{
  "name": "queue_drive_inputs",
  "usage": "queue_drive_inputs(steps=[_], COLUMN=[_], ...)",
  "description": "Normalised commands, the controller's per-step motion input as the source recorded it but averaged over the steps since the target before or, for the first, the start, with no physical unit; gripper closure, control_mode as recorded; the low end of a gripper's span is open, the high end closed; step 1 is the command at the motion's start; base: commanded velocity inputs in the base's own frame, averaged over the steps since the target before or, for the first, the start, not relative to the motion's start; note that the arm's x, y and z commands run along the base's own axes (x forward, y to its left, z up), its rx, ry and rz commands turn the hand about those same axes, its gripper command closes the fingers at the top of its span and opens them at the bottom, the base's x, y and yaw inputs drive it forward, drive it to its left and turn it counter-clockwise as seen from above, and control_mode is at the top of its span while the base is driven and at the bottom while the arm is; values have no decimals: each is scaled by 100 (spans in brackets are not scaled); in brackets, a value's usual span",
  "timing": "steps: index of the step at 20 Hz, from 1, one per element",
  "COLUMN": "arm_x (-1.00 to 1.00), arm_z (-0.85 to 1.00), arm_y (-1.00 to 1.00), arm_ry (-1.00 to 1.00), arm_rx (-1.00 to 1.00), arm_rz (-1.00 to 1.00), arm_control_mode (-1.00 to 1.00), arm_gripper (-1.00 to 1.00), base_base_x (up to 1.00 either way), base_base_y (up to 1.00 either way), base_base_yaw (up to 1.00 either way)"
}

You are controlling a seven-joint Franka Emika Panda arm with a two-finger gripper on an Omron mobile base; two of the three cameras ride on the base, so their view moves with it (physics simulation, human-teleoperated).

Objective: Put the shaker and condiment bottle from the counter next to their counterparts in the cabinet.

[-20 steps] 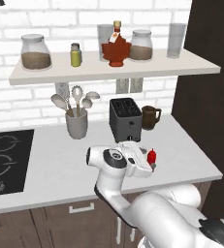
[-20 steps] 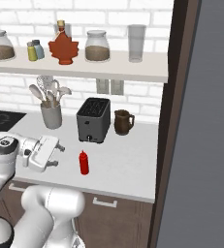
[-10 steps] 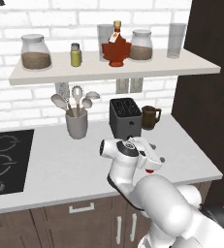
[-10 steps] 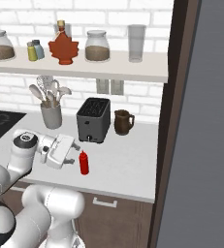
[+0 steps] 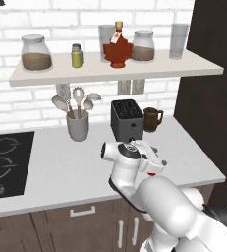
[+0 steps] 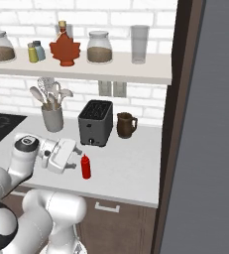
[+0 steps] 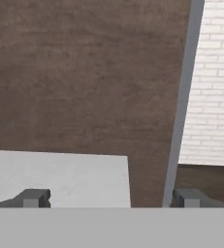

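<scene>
The red condiment bottle (image 6: 85, 166) stands upright on the grey counter (image 6: 131, 168), near its front edge. My gripper (image 6: 77, 155) is open, level with the bottle's top and just left of it, apart from it. In the left base view my gripper (image 5: 156, 162) covers the bottle (image 5: 154, 173) except a red sliver. The hand view has both fingertips (image 7: 33, 197) wide apart with nothing between them. The yellow-olive shaker (image 6: 32, 52) stands on the cabinet shelf (image 6: 111, 74) beside the pale blue shaker (image 6: 39, 50), left of the maple-leaf bottle (image 6: 64, 48).
A black toaster (image 6: 95, 123) and a brown mug (image 6: 126, 125) stand behind the bottle. A utensil holder (image 6: 52, 118) is at the back left, a cooktop (image 5: 4, 162) further left. A tall dark panel (image 6: 170, 124) bounds the counter's right end. Jars and a glass share the shelf.
The hand has swung right along the counter's front, closing on the red bottle, mostly in the first half second. Its jaws stayed open. The bottle has not moved.
</scene>
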Motion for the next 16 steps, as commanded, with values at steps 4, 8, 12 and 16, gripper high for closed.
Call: queue_drive_inputs(steps=[4, 8, 12, 16], arm_x=[5, 12, 21, 5], arm_z=[-18, -19, -2, 0], arm_y=[0, 0, 0, 0], arm_ry=[0, 0, 0, 0], arm_rx=[0, 0, 0, 0], arm_rz=[0, 0, 0, 0], arm_control_mode=[-100, -100, -100, -100], arm_gripper=[-100, -100, -100, -100], base_base_x=[0, 0, 0, 0], base_base_y=[0, 0, 0, 0], base_base_yaw=[0, 0, 0, 0])
